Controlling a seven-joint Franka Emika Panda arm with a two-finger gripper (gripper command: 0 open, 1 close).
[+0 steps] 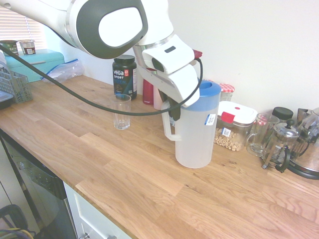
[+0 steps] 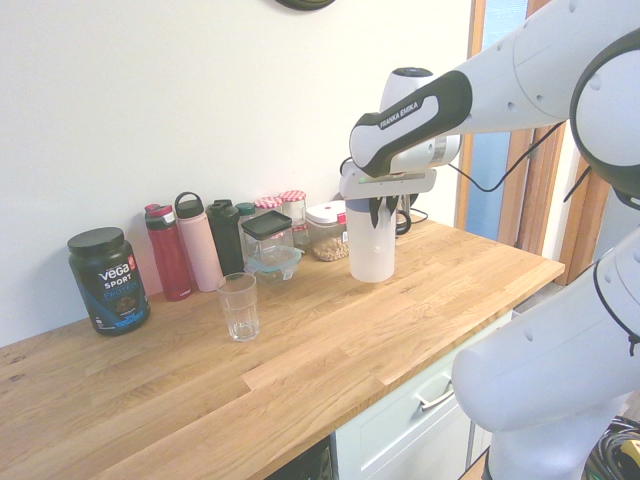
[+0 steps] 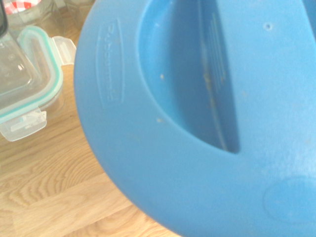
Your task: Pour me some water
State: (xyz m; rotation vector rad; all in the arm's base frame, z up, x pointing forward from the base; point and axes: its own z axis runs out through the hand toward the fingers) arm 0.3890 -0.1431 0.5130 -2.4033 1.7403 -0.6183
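Our gripper's fingers are closed on the jug's handle. Right beside them the jug stands upright on the counter. The wrist view fills with its blue lid, which our gripper mostly hides in the second exterior view.

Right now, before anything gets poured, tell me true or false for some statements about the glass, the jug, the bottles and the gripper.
The drinking glass stands upright. True.
The jug's lid is red. False: the lid is blue.
The plastic jug rests on the wooden countertop. True.
The pink bottle stands between the red bottle and the Vega protein tub. False: the red bottle stands between the pink bottle and the Vega protein tub.
The gripper is at the jug, not the glass. True.
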